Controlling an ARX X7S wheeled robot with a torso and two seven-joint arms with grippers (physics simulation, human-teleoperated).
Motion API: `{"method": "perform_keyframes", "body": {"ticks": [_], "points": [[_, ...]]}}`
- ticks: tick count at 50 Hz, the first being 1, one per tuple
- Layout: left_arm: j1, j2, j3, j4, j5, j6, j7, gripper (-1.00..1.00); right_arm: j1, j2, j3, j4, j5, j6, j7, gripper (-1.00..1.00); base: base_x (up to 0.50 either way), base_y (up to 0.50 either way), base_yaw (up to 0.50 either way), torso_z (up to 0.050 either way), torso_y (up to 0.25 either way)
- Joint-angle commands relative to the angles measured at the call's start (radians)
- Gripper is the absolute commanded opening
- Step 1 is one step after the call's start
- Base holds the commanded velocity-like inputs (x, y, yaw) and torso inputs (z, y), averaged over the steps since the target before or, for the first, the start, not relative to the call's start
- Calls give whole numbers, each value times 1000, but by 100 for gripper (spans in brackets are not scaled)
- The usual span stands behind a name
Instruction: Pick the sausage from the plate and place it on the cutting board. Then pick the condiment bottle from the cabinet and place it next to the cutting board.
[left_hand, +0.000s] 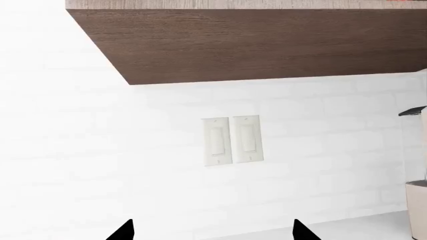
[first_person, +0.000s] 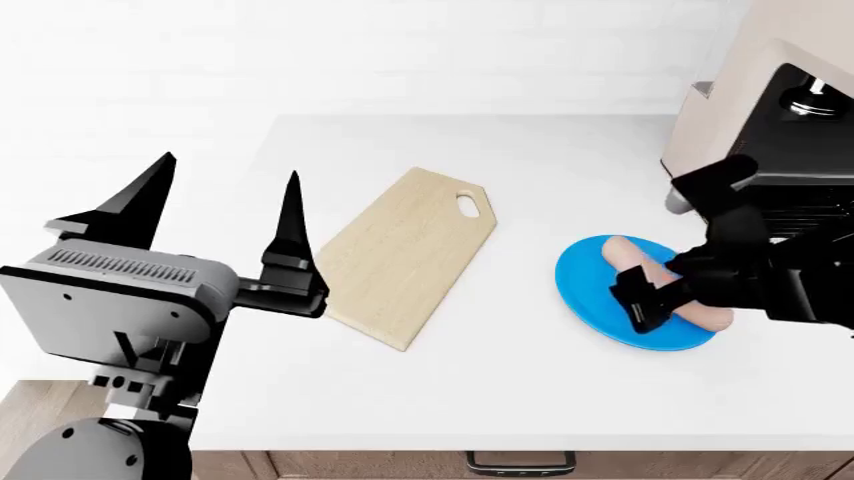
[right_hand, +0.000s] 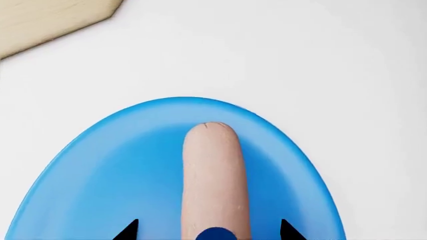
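Observation:
The pale pink sausage (right_hand: 213, 175) lies on the blue plate (right_hand: 100, 175), at the right of the counter in the head view, where sausage (first_person: 622, 254) and plate (first_person: 601, 300) both show. My right gripper (right_hand: 208, 231) hangs low over the plate, open, one fingertip on each side of the sausage and not touching it; in the head view this right gripper (first_person: 671, 287) covers the sausage's middle. The tan cutting board (first_person: 407, 250) lies bare left of the plate. My left gripper (first_person: 220, 205) is raised at the left, open and empty. The condiment bottle is out of view.
A beige coffee machine (first_person: 774, 120) stands at the back right, close behind my right arm. The left wrist view faces the white wall with two light switches (left_hand: 232, 140) under the brown cabinet underside (left_hand: 267, 45). The counter's front edge carries a drawer handle (first_person: 521, 462).

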Motion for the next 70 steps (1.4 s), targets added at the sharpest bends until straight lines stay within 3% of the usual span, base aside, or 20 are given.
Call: {"method": "perform_keyframes", "body": {"ticks": [1,5,6,28,48,62,70], "points": [[2,-4,2,-2,-3,5,-3,100,-8,-4,-6,14,-6,-10,-2,100,0,0,0,0,0],[2,-5,4,-3,-3,8,-4,100,-6,-7,-11,15,-10,-9,-4,100,0,0,0,0,0],[2,-6,5,-4,-3,9,-4,100,-5,-7,-12,16,-12,-9,-2,-100,0,0,0,0,0],[-1,-13,9,7,-15,2,-15,100,19,12,8,-8,-7,4,31,-100,0,0,0,0,0],[-8,-22,-10,23,-35,-9,-31,100,113,53,146,-281,140,86,153,-100,0,0,0,0,0],[-11,-28,-15,26,-44,-9,-38,100,121,-66,140,-411,146,89,278,-100,0,0,0,0,0],[-4,-33,-26,25,-51,4,-36,100,132,-180,107,-371,103,45,285,-100,0,0,0,0,0]]}}
